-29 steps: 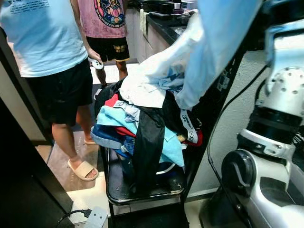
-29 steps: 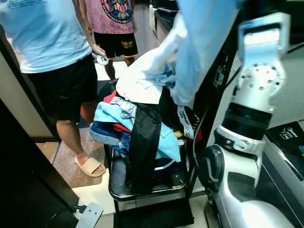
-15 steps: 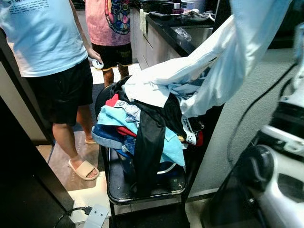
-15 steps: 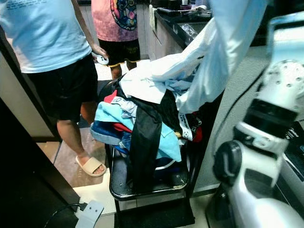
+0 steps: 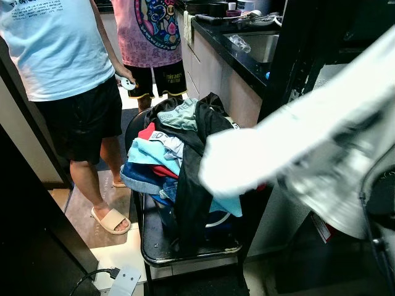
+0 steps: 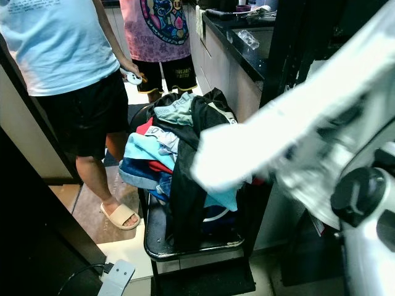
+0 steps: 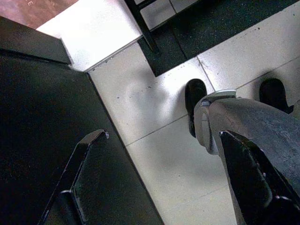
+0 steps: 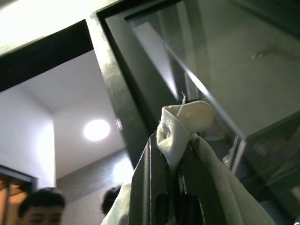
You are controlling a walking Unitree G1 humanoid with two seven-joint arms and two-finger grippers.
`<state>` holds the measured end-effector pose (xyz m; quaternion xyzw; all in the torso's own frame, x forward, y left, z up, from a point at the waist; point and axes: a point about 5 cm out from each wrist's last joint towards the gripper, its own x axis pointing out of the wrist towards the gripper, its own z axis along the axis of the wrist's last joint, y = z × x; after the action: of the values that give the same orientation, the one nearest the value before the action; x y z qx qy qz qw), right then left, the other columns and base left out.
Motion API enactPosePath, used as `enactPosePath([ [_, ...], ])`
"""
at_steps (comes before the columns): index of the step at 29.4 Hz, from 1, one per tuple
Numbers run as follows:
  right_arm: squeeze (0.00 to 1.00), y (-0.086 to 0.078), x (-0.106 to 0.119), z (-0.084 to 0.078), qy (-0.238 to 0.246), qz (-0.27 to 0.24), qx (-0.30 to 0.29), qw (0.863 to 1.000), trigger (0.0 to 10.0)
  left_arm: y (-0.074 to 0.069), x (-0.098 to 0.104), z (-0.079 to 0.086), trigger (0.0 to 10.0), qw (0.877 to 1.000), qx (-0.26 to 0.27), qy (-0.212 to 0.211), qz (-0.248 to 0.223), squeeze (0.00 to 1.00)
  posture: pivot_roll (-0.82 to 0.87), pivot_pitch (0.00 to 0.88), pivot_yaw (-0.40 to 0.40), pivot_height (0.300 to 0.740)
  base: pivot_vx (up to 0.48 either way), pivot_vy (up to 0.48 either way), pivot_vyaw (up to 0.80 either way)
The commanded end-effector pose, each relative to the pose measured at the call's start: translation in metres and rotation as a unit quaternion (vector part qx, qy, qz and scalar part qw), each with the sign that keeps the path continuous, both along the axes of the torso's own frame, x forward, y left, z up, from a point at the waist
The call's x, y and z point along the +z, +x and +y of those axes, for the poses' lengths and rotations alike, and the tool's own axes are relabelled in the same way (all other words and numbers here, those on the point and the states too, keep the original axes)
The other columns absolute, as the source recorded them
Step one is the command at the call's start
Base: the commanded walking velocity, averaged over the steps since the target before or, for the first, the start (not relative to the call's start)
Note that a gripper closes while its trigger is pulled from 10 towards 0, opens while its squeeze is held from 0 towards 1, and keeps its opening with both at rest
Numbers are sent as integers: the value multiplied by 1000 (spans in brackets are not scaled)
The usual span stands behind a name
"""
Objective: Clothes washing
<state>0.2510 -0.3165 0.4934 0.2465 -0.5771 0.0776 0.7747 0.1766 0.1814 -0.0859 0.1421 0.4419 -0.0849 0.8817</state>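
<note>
Now two people are standing at left beside the chair heaped with clothes. Rightward, the pale garment is swinging clear of that heap, right gripper jaws clenching it; left gripper jaws released, idling.

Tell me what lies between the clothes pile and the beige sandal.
Bare floor and the chair's edge, in the eye views; the sandal stands left of the clothes pile.

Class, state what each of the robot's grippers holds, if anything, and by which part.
Right gripper: a white garment, pinched at a bunched fold of its fabric. Left gripper: nothing, open above the floor.
</note>
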Motion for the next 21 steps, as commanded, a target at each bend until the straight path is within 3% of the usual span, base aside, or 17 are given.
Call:
enactPosePath([
  [1,0,-5,5,-3,-1,-11,-14,1000,0,-4,-2,3,10000,1000,-8,6,11,0,85,3,-21,740,0,0,0],
  [4,0,-6,3,-9,-12,12,-59,998,0,-5,-2,2,10000,1000,-9,6,12,0,83,0,-21,740,0,0,0],
  [9,0,7,-11,-4,-51,67,-99,992,0,-5,-2,2,10000,1000,-10,7,14,0,80,0,-18,740,0,0,0],
  [13,0,27,-41,-1,-83,141,-134,977,0,-6,-3,2,10000,1000,-11,7,15,0,77,0,-16,740,0,0,-797],
  [21,0,37,-62,1,-100,187,-164,963,0,-6,-3,2,10000,1000,-14,6,15,0,69,4,-7,740,0,0,-800],
])
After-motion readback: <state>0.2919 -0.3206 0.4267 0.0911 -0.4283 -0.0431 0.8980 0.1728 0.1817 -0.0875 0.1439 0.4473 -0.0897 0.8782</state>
